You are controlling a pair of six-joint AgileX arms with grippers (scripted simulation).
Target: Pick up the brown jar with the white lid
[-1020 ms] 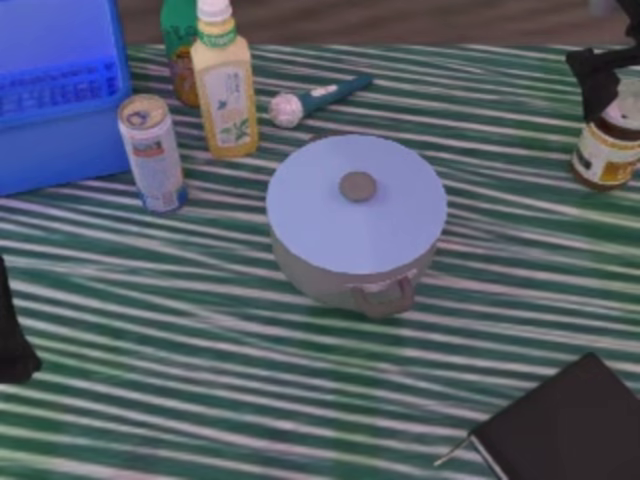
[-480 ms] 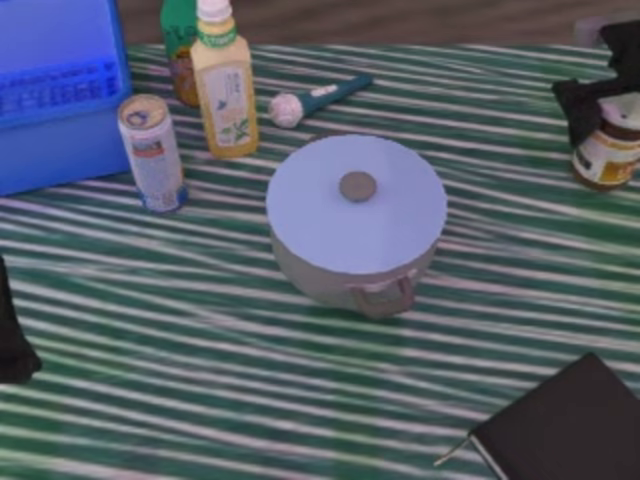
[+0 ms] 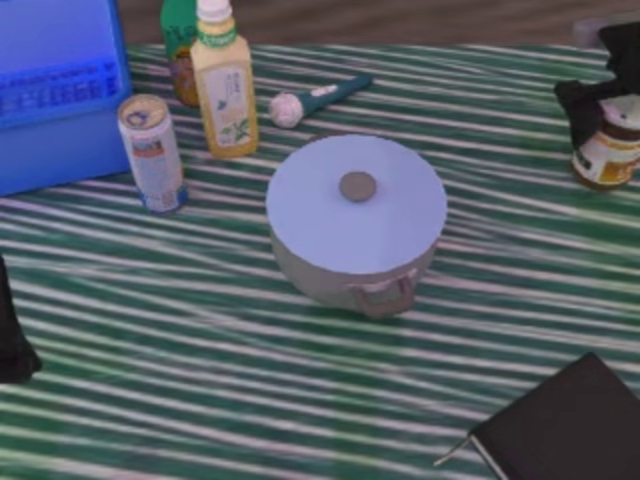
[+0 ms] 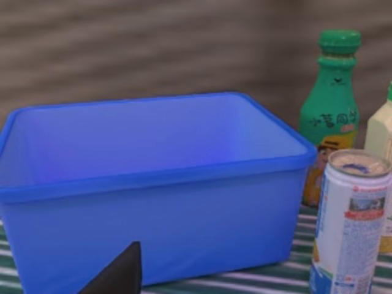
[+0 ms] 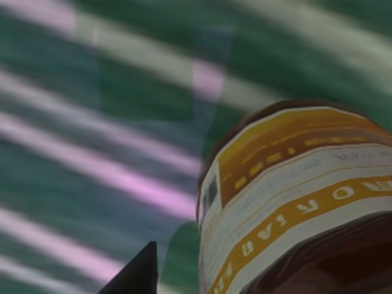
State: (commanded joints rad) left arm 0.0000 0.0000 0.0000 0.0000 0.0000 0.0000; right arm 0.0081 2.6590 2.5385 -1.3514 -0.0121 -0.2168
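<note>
- The brown jar with the white lid (image 3: 607,152) is at the far right edge of the top view, well apart from the grey pot (image 3: 356,222) in the middle of the green striped cloth (image 3: 200,350).
- The right gripper (image 3: 600,100) is at the jar's upper part; its dark body hides most of the lid from above.
- In the right wrist view the jar's label (image 5: 288,184) is in the lower right, close to the camera, with one dark fingertip (image 5: 136,272) showing beside it.
- The fingers look still open around the jar, though neither view shows both pads, so take that as likely and not certain.
- The jar still stands on the cloth.
- To do the lift well: pull straight up, keep the jar upright, and hold the squeeze firm, since a smooth round jar can slip or swivel between two narrow fingers.
- Avoid any sideways swing near the table edge.
- The left gripper (image 4: 116,275) is parked at the table's left, facing the blue bin (image 4: 153,184) and the can (image 4: 349,220); its fingers can't be judged.
</note>
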